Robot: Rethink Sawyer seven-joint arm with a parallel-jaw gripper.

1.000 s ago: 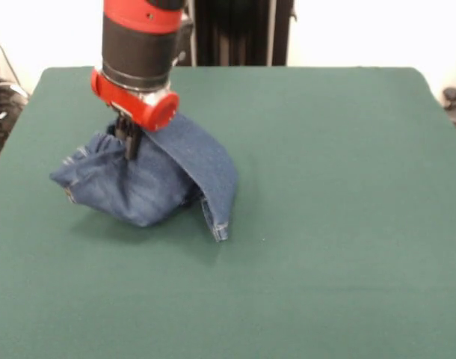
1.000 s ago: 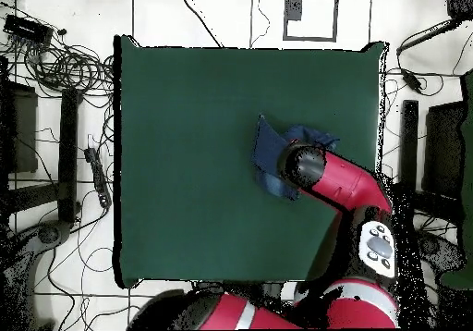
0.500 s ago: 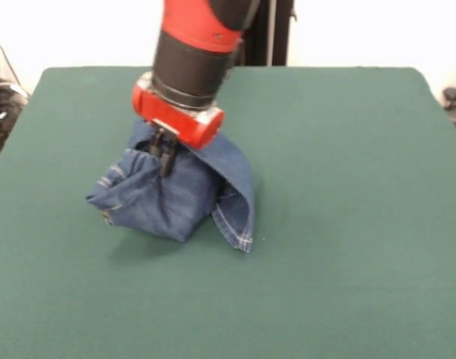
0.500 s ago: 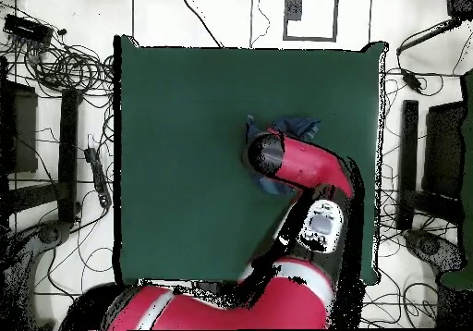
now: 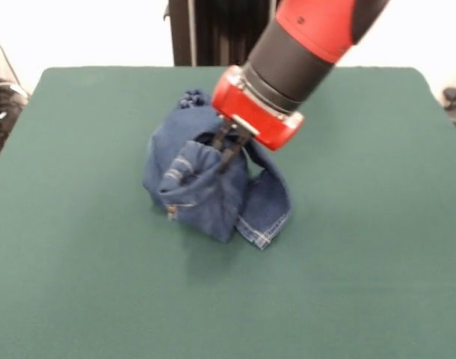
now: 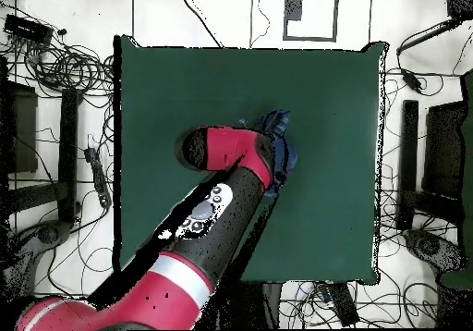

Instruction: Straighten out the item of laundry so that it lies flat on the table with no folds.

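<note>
Since the earlier frames, the bunched jeans point(image 5: 213, 183) have been dragged across the dark green table point(image 5: 362, 247) towards its middle, and the red and black arm point(image 6: 226, 193) has been swung across with them. The gripper point(image 5: 229, 149) is seen closed on an upper fold of the denim, so the garment is pinched and hung up into a loose tent rather than laid out. A hemmed leg end point(image 5: 264, 228) with pale stitching is draped down on one side and rests on the cloth, while a stitched seam is shown on the facing panel.

The hold near the top is judged to be meant for pulling the fabric along so that its trailing part is drawn out by friction against the table. Little of that is achieved as yet: the jeans are gathered in a heap with several folds, and flattening is judged to be far from done.

In the overhead view most of the denim is hidden under the arm, with only a blue edge point(image 6: 277, 128) showing.

No brand, label or legible writing can be made out on the jeans or the arm.
</note>
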